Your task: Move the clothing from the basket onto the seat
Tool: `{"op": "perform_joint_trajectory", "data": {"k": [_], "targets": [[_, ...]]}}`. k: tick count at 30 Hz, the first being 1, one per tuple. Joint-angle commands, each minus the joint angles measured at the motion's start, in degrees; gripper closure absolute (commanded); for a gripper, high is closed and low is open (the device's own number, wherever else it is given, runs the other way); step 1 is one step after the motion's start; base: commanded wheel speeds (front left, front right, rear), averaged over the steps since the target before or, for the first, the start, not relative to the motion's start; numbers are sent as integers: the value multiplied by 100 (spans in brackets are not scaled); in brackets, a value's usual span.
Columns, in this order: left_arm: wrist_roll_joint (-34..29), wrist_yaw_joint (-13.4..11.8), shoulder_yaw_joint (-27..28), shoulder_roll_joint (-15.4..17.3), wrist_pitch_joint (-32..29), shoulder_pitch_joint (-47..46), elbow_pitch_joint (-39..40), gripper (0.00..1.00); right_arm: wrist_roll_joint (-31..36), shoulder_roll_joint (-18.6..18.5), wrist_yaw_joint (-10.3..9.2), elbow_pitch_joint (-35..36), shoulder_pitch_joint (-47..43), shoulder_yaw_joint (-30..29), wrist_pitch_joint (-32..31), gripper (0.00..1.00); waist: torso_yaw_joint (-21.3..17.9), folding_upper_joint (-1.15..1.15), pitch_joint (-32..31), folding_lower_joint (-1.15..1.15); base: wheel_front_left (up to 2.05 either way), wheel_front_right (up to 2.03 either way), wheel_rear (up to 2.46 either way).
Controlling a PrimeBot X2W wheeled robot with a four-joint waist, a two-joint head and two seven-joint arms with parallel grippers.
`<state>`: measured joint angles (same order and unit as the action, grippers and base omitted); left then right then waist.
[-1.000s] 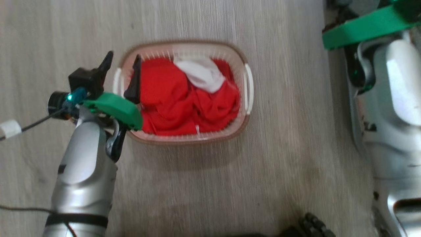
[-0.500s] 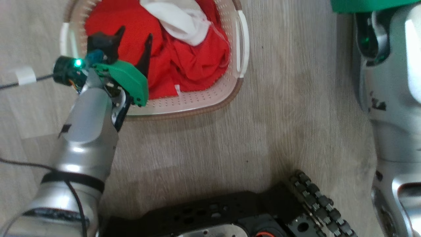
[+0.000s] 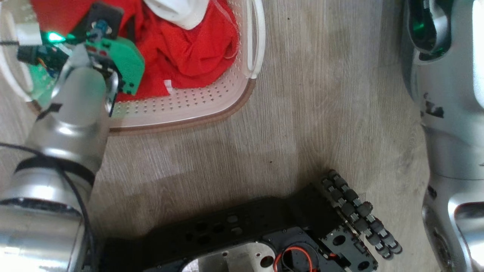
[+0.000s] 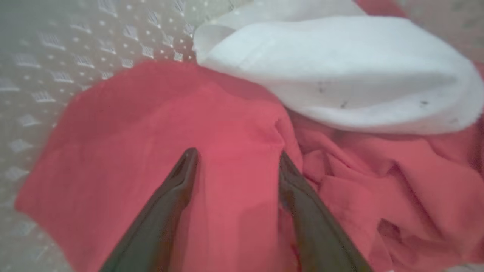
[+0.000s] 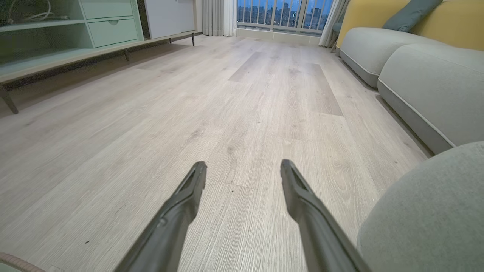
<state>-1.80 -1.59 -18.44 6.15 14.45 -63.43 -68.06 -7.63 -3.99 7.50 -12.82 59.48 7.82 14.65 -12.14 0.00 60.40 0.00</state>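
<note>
One heap: crumpled bright red fabric clothing (image 3: 189, 49), white fabric piece (image 3: 177, 11) on top, inside cream perforated plastic basket (image 3: 181, 107), upper left of head view; left gripper (image 4: 237, 154) fingers apart over red folds; right gripper (image 5: 244, 164) apart.

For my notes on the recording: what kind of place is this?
Probably a home living room: a grey-green sofa, a pale cabinet with drawers, and a wood-look floor.

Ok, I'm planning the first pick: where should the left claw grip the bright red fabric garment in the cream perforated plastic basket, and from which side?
Probably the raised fold of the bright red fabric garment beside the white fabric piece, from straight above. The cream perforated plastic basket walls off the sides, and that fold stands proud before the open left claw.
</note>
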Motion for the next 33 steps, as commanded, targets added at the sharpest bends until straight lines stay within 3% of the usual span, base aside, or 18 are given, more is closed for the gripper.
{"op": "perform_joint_trajectory", "data": {"k": [1, 9, 10, 11, 12, 21, 29, 33], "targets": [[-55, -104, 53, 209, 50, 21, -30, 0, -50, 100, -1, 216, -95, 17, 35, 0, -30, 0, 61, 0, 0, 0, 0], [-250, -414, -201, 207, -63, -273, -400, 0, -148, 110, -1, 243, -170, 30, 35, 0, -65, 0, 119, 0, 0, 0, 0], [-270, -429, -234, 207, -94, -286, -425, 12, -170, 110, -1, 246, -176, 37, 35, 0, -70, 0, 116, 0, 0, 0, 0], [-274, -424, -256, 203, -120, -298, -446, 73, -185, 110, -1, 248, -177, 41, 35, 0, -74, 0, 113, 0, 0, 0, 0], [-263, -410, -264, 197, -130, -307, -462, 100, -201, 110, -1, 247, -172, 44, 35, 0, -81, 0, 109, 0, 0, 0, 0], [87, -164, -163, -42, -39, -46, -526, 100, -195, 111, -1, 140, -315, 5, 35, 0, 11, 0, -424, 0, 0, 0, 0], [472, 204, -106, -269, 48, 381, -330, 100, -94, 98, -1, -186, -629, 27, 35, 0, 327, 0, -1362, 0, 0, 0, 0], [750, 316, -93, -317, 52, 791, 142, 100, -128, -13, -1, -456, -867, 12, 35, 0, 554, 0, -2024, 0, 0, 0, 0]]}}
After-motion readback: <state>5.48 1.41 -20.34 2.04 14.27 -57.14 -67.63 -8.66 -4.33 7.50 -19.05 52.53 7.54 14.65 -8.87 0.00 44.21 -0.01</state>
